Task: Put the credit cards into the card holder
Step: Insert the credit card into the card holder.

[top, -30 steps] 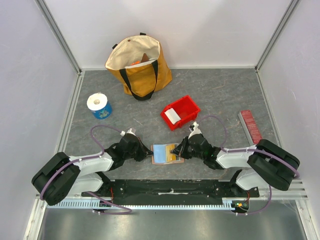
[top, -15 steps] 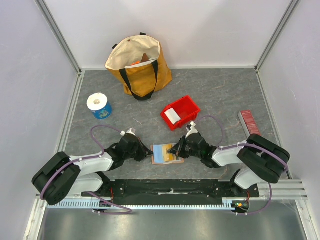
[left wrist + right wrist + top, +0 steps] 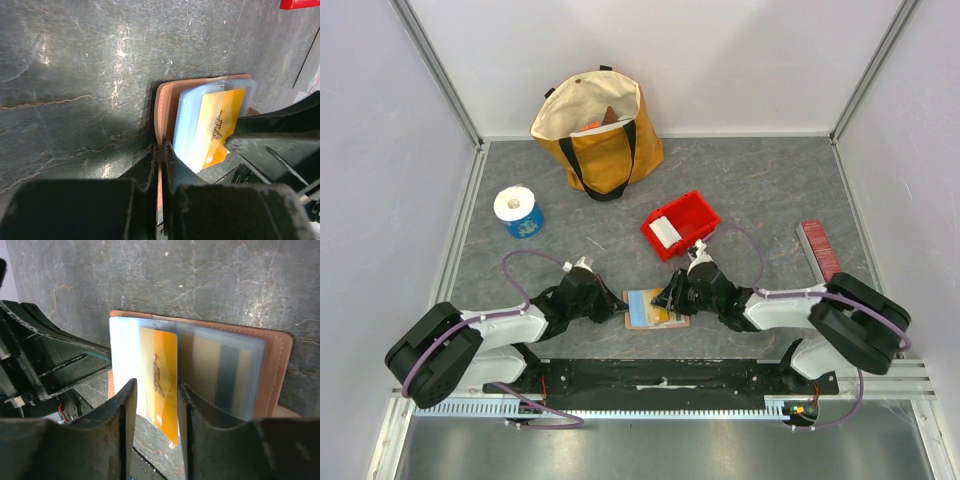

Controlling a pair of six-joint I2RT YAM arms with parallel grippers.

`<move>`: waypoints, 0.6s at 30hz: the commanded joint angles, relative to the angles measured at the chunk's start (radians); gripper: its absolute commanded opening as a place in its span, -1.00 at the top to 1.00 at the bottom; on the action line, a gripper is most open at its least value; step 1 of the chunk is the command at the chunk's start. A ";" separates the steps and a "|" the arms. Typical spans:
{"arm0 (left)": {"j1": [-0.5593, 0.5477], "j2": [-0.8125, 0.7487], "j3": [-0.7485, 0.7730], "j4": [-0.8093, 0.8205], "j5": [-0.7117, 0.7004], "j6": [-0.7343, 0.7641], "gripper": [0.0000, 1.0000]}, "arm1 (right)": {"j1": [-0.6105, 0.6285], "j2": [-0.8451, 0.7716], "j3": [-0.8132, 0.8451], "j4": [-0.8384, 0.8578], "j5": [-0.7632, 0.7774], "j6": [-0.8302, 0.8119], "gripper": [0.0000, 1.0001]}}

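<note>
On the table, left fingers pinch one card holder; right fingers gape over one yellow card.

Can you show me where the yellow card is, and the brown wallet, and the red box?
yellow card (image 3: 162, 362): right wrist view, the middle of its face.
card holder (image 3: 279, 370): right wrist view, its brown leather border on the right.
red bin (image 3: 708, 207): top view, its right-hand rim.
</note>
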 commanded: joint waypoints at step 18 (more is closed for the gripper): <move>-0.001 -0.038 -0.024 -0.039 -0.020 -0.016 0.96 | 0.024 -0.079 0.086 -0.263 0.060 -0.143 0.21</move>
